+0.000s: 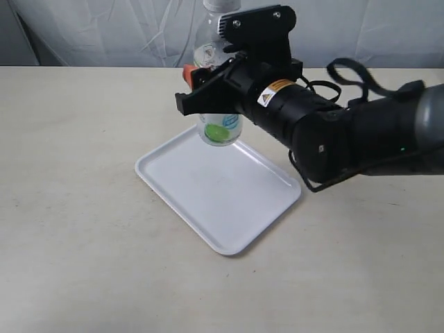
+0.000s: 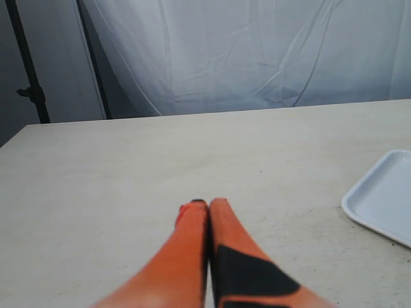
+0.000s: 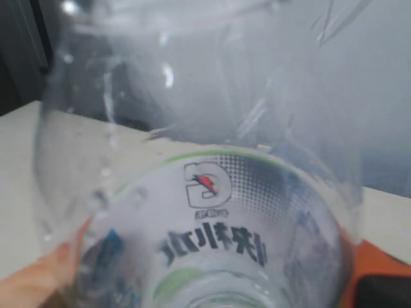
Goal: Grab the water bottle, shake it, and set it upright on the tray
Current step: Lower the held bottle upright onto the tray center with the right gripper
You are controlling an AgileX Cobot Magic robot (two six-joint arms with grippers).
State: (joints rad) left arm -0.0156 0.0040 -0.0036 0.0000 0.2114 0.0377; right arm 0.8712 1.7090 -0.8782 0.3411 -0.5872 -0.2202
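Note:
The water bottle [image 1: 219,128] hangs upright in the air over the far corner of the white tray [image 1: 208,194], its white cap [image 1: 220,5] at the top edge of the exterior view. My right gripper [image 1: 208,87] is shut on the bottle's middle. In the right wrist view the clear bottle [image 3: 212,218] fills the picture, with an orange finger [image 3: 38,279] on one side and another orange finger [image 3: 376,263] on the other. My left gripper [image 2: 204,204] is shut on nothing, high over bare table, and is out of the exterior view.
The tray's corner [image 2: 379,199] shows in the left wrist view, off to the side of the left gripper. A white cloth backdrop [image 1: 104,31] hangs behind the beige table [image 1: 76,208]. A black stand pole [image 2: 29,70] rises past the table's far corner.

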